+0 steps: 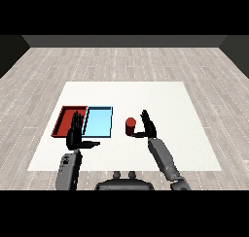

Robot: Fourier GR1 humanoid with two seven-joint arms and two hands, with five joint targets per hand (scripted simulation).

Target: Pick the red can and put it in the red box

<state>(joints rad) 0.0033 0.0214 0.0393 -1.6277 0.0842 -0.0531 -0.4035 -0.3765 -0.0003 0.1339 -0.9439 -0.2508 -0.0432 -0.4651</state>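
Left forearm: grey, enters from lower left corner, near edge of table [194, 100]; lower part cut off by frame.
Left hand [75, 134]: fingers straight and raised, thumb stuck out to the right, grasping nothing; overlaps near edge of red tray [62, 119] in view, height above it not readable.
Right forearm: grey, enters from lower right, angled up and left; elbow end cut off.
Right hand [148, 128]: fingers released and extended upward, thumb reaching left toward can; palm faces can, just beside it on its right. Contact between thumb and can: too small to tell.
Red can [130, 126]: upright on bare table, right of light blue tray [98, 122], apart from it; not in any tray.
Handling, judged: short rigid cylinder, likely light, smooth side probably slippery; unlikely to crush. Tips easily if nudged at top.
Grasp site, judged: mid-height of side wall, fingers on far side, thumb on near side, wrapping round.
Route, judged: red tray lies beyond blue tray to the left, so carry must cross over blue tray.
Hidden: right side of can masked by hand; base contact unclear; label or lid detail unreadable; tray depth hard to gauge; near right part of red tray behind left hand.
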